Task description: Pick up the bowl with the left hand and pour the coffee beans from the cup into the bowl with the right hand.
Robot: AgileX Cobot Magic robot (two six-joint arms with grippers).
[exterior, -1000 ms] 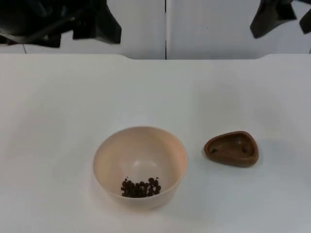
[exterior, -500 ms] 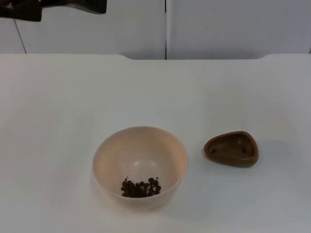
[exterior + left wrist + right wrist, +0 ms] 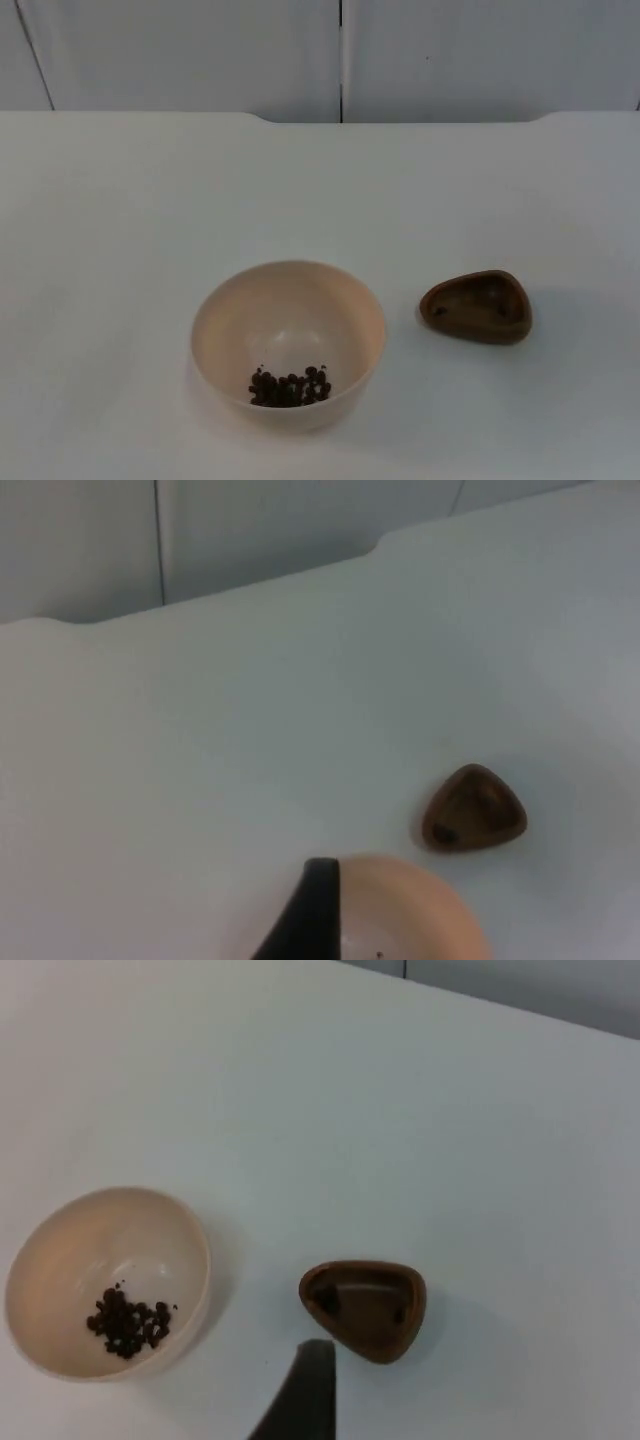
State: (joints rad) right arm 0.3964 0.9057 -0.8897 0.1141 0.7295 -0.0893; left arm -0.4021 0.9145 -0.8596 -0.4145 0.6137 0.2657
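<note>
You see the pale bowl (image 3: 288, 342) on the white table (image 3: 120, 220), coffee beans (image 3: 289, 386) inside the bowl, brown cup (image 3: 476, 306) near the bowl, apart from it, you cannot tell how either gripper's fingers stand.

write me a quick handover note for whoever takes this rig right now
Left gripper: raised above the bowl, holding nothing.
Right gripper: raised above the table near the cup, holding nothing.
Bowl stands on the table with the coffee beans in it; the brown cup stands apart to its right, nearly empty.
Done: beans are in the bowl, both things set down.
Left: nothing apparent.
</note>
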